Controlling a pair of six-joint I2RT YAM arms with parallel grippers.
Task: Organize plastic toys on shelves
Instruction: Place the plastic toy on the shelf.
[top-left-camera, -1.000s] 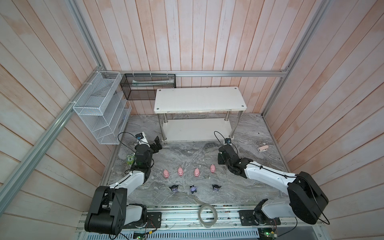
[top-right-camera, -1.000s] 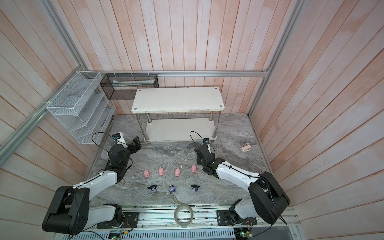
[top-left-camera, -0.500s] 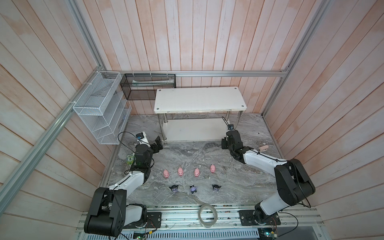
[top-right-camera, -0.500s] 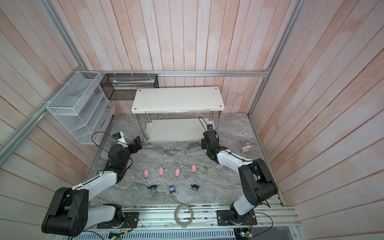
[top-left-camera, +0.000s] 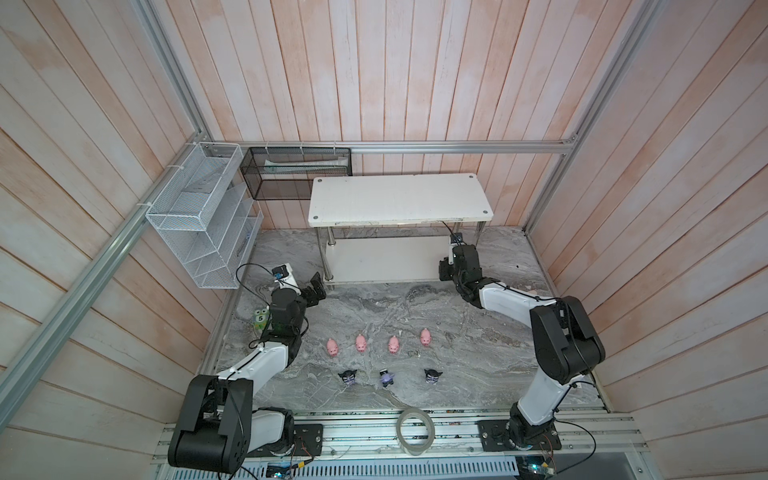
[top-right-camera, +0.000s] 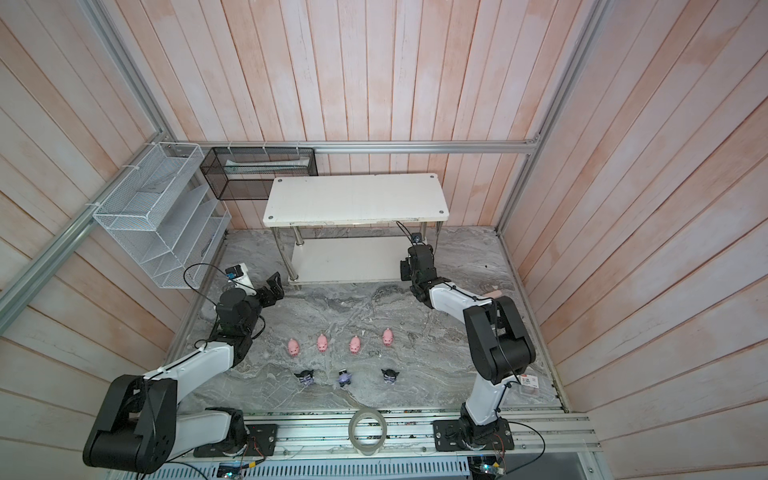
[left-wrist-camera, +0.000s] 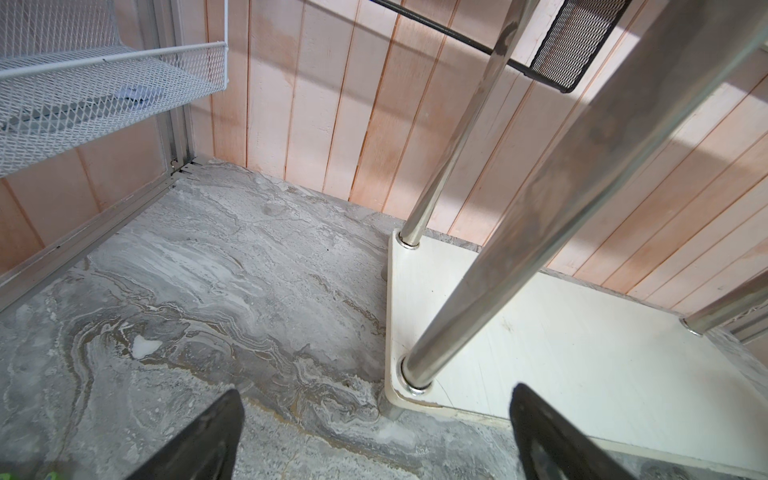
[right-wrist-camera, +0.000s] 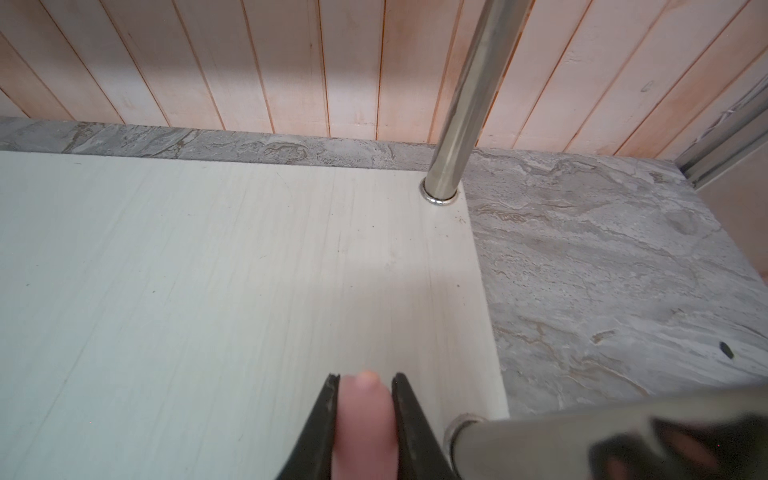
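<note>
Shelves (top-left-camera: 399, 199): nothing placed yet. Right gripper (right-wrist-camera: 365, 376) pinches one pink pig (right-wrist-camera: 363, 415) over lower board (right-wrist-camera: 208, 270); four pigs (top-left-camera: 360, 343), three figurines (top-left-camera: 387, 377) nearer the arm bases. Left gripper (top-left-camera: 315, 287) spread.

Single digit on a toy
In a top view, the green toy (top-left-camera: 260, 319) at mid-left bears a "5"; the white tag's (top-right-camera: 528, 380) red print, lower right, is too small to read.

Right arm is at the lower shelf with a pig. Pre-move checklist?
1. Pig gripped in right tool: ok.
2. Lower board bare around the pig: ok.
3. Pig touching the board: cannot tell.
4. Clearance to near chrome leg: cannot tell; it stands close beside the tool.
5. Left tool open and empty: ok.
</note>
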